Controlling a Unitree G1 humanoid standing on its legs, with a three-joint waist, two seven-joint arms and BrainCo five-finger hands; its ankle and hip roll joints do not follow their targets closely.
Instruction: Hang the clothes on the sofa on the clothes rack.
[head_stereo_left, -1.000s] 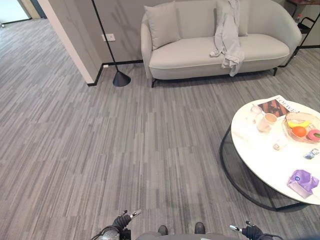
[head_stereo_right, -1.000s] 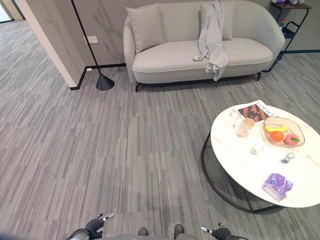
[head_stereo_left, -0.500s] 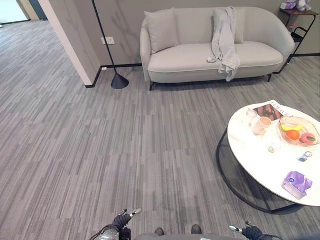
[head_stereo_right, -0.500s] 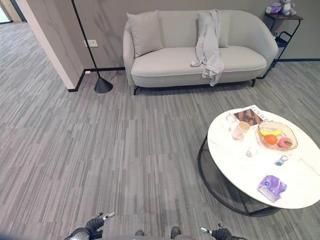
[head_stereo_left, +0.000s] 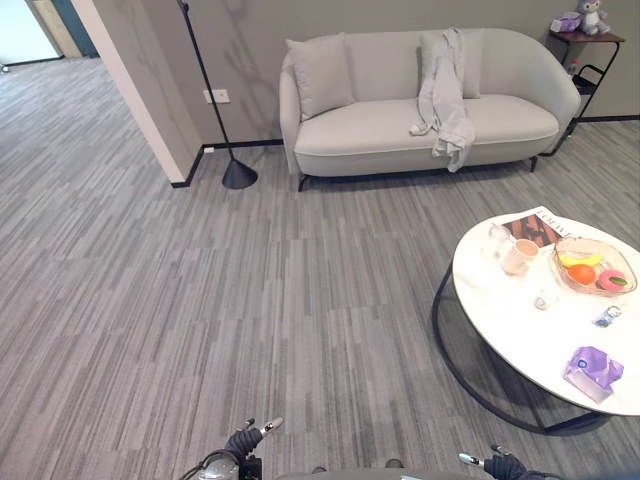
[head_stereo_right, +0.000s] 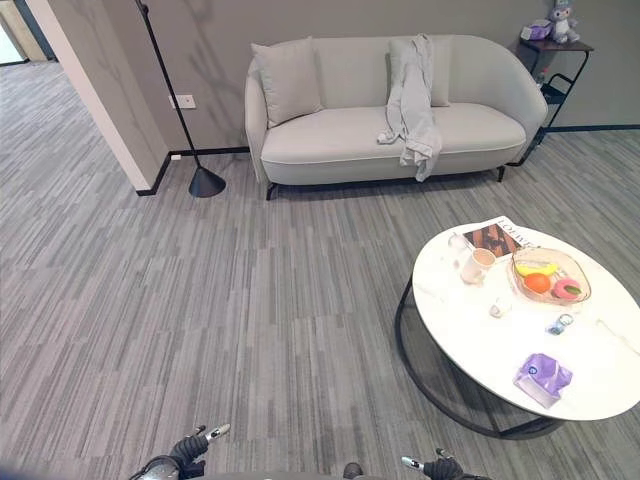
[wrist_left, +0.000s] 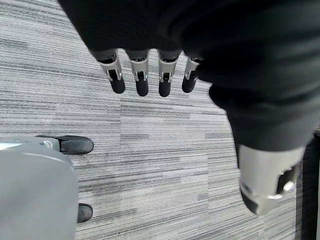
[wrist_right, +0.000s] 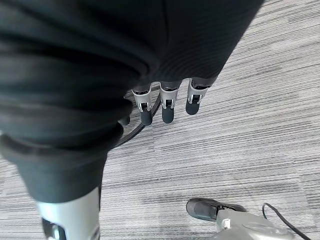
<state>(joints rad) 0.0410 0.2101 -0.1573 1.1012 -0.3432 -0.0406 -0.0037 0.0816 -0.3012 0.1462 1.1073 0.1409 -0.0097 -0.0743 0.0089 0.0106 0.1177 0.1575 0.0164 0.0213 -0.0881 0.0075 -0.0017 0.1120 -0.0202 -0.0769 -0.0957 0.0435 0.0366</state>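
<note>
Garment (head_stereo_left: 443, 95) draped over sofa (head_stereo_left: 360, 125) back, right half | left hand (wrist_left: 145, 75), right hand (wrist_right: 165, 102) hung empty, fingers relaxed | risk: round table (head_stereo_left: 500, 320) stood ahead to the right, still clear of both hands.

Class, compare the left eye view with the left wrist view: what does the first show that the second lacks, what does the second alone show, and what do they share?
The left eye view alone shows the sofa with a grey garment draped over its back and seat, a floor lamp, and a round table holding a fruit bowl and a cup. The left wrist view alone shows the left hand from close, its fingers straight and empty. Both share the grey striped floor and that hand.
</note>
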